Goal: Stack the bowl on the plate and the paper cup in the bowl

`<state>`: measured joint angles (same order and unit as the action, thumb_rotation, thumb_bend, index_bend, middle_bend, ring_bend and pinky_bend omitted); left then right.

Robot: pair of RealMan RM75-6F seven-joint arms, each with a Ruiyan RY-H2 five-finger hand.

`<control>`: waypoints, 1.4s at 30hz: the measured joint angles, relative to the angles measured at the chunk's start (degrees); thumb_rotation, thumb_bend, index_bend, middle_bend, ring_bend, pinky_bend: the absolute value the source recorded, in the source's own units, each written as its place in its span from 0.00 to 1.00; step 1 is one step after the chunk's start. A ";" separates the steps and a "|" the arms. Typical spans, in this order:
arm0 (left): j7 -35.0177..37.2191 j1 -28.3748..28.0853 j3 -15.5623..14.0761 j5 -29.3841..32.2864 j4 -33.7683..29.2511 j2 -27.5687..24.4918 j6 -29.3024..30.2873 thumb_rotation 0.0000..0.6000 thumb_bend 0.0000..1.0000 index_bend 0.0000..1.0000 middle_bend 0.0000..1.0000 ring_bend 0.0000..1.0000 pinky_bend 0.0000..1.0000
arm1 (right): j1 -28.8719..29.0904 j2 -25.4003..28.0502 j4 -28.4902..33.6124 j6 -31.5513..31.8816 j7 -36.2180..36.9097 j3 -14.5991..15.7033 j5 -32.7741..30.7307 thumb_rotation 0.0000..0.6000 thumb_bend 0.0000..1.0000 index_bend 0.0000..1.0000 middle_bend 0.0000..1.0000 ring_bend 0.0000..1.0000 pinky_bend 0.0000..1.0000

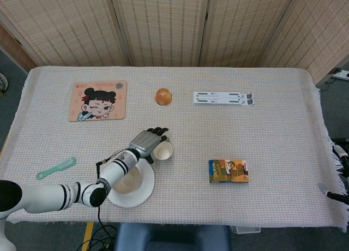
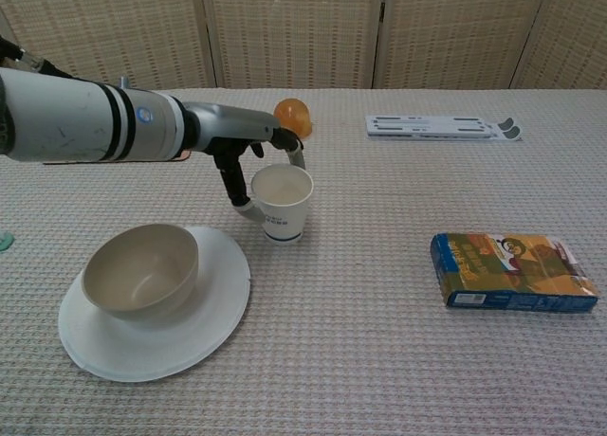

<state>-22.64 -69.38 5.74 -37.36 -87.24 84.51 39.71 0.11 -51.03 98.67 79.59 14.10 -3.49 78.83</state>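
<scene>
Head view shows a table (image 1: 272,125) under a pale woven cloth, seen from above, with my left arm reaching in from the lower left. My left hand (image 1: 148,142) is moving in around the white paper cup (image 1: 162,150), fingers curled on its far side and thumb on the near side, but I am not holding the cup yet. In the chest view the cup (image 2: 280,202) is tilted slightly towards the hand (image 2: 248,152), and one fingertip (image 2: 297,155) hooks over the far rim while the thumb presses low on the cup's left side; its base is still on the cloth. Just left of the cup sits a white plate (image 2: 204,332), and a beige bowl (image 2: 140,270) rests upright on it, towards its left half. The cup stands just beside the plate's far right edge, not in the bowl. Further back lies a small orange ball (image 1: 163,96), with a cartoon-face mouse pad (image 1: 97,100) to its left and a flat white folding stand (image 1: 223,98) to its right. A colourful small box (image 1: 228,171) lies right of the cup, and a teal comb (image 1: 56,168) lies at the far left. My right hand (image 1: 339,177) barely shows at the right edge, too little to tell how its fingers lie.
</scene>
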 measured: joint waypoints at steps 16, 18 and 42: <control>1.17 0.37 0.23 -2.84 1.38 1.49 0.76 1.00 0.24 0.38 0.07 0.00 0.16 | -0.20 0.24 -0.29 0.36 1.04 0.16 0.62 1.00 0.22 0.00 0.00 0.00 0.00; 1.31 0.49 0.35 -3.05 1.10 1.32 0.99 1.00 0.24 0.39 0.07 0.00 0.16 | -0.16 0.20 -0.28 0.29 0.91 0.15 0.56 1.00 0.22 0.00 0.00 0.00 0.00; -1.97 2.29 -0.44 3.89 -21.53 -16.38 8.40 1.00 0.24 0.38 0.07 0.00 0.16 | 1.37 -0.82 0.11 -2.24 -2.89 -0.17 -1.17 1.00 0.22 0.00 0.00 0.00 0.00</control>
<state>-24.61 -67.10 5.30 -33.47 -108.77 68.14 48.11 1.48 -51.85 98.78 77.35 11.21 -3.66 77.66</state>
